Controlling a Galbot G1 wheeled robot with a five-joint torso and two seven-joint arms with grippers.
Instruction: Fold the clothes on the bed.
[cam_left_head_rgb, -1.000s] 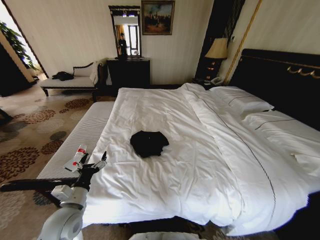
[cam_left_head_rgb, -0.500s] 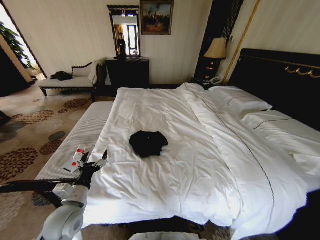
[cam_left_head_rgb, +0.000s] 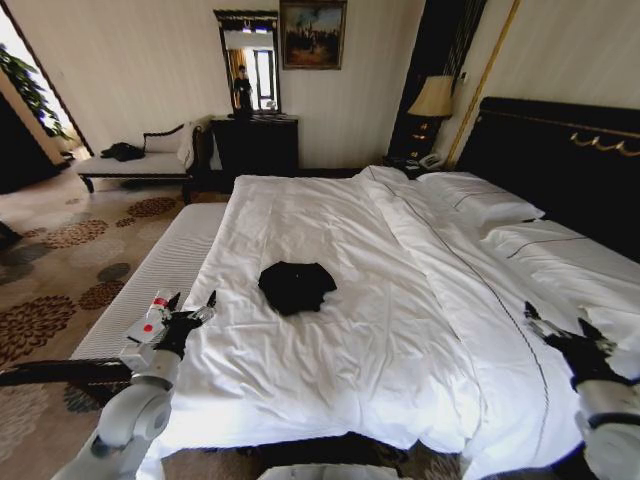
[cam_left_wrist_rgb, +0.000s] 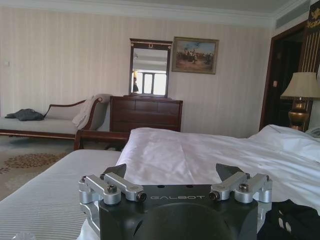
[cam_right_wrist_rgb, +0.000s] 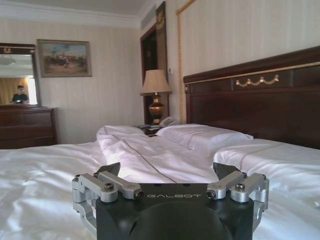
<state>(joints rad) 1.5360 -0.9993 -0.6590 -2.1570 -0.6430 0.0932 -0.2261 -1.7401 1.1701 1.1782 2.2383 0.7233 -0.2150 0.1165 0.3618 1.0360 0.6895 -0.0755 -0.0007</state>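
Right tool has risen over bed; T-shirt lettering hidden.

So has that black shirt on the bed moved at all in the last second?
No. The black shirt lies bunched in the same creases of the white duvet; neither hand touches it.

The right hand has risen over the bed's near right corner, jaws apart; the left hand stayed at about the same height.

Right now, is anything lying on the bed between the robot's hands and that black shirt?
Nothing visible does. Open white duvet lies between the left end effector, at the bed's near left edge, and the black T-shirt, and likewise from the right end effector.
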